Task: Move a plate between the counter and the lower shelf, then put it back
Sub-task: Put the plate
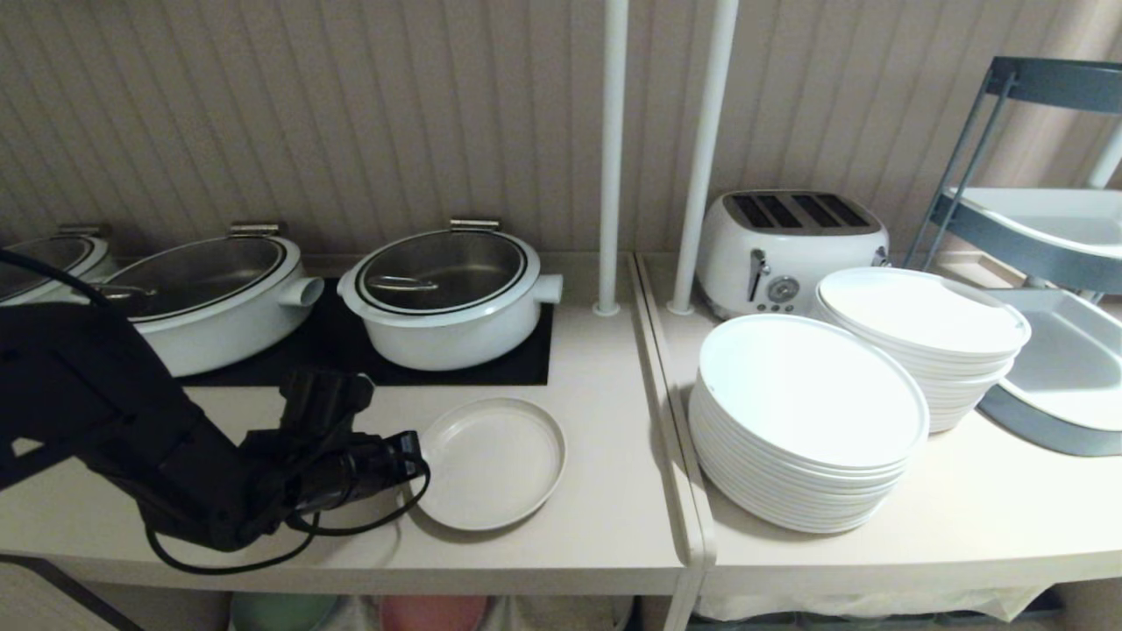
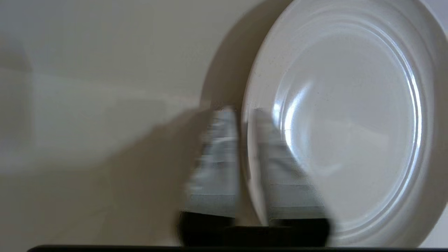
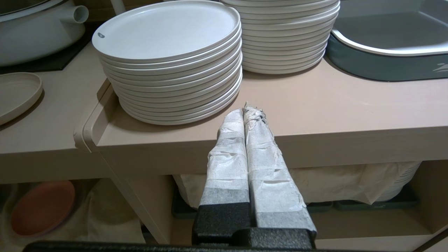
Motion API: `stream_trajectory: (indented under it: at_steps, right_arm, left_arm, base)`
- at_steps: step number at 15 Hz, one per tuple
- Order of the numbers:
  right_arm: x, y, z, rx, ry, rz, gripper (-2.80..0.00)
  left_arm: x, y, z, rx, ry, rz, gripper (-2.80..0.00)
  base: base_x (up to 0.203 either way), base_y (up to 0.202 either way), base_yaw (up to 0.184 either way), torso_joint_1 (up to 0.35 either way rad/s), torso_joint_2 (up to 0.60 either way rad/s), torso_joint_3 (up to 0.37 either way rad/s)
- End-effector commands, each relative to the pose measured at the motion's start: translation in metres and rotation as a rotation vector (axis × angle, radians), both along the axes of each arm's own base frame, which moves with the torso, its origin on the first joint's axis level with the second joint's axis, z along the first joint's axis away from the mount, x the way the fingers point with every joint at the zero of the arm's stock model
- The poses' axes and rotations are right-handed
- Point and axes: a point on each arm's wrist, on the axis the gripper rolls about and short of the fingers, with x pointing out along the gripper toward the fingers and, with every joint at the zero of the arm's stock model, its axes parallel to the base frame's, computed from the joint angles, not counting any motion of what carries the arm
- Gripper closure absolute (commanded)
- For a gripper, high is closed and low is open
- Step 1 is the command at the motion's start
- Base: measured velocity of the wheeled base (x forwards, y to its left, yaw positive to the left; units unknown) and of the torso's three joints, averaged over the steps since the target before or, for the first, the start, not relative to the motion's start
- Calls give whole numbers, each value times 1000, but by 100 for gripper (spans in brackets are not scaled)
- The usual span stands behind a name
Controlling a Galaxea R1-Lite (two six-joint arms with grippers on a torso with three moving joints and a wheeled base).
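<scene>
On the counter (image 1: 605,526), left end effector (image 2: 245,115) straddles the plate (image 1: 491,462) rim, fingers narrowly apart.

Lying on the counter (image 1: 605,526): the plate (image 1: 491,463), before a lidded pot (image 1: 447,298), left of two plate stacks (image 1: 811,421), toaster (image 1: 789,250) standing behind.

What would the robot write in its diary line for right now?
plate: flat on counter | left end effector: fingers straddling plate rim, small gap | right end effector: shut, parked in front of counter edge
</scene>
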Motion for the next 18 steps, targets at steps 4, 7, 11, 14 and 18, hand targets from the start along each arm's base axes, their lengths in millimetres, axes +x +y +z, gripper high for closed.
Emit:
stream_trajectory:
  at_steps: [4, 7, 11, 14, 18]
  right_arm:
    - [0, 0, 0, 0, 1, 0, 0]
    - [0, 0, 0, -1, 1, 0, 0]
    - [0, 0, 0, 1, 1, 0, 0]
    - [0, 0, 0, 1, 1, 0, 0]
    - [0, 0, 0, 1, 1, 0, 0]
  left_arm:
    - [0, 0, 1, 3, -7, 10, -280]
    - [-2, 1, 2, 14, -8, 22, -280]
    - [-6, 2, 9, 15, -26, 20, -280]
    - [-12, 2, 19, 13, -52, 12, -280]
    - [-23, 2, 26, 16, -68, -3, -280]
  base:
    - [0, 0, 0, 0, 0, 0]
    - [0, 0, 0, 0, 0, 0]
    - [0, 0, 0, 0, 0, 0]
    - [0, 0, 0, 0, 0, 0]
    - [0, 0, 0, 0, 0, 0]
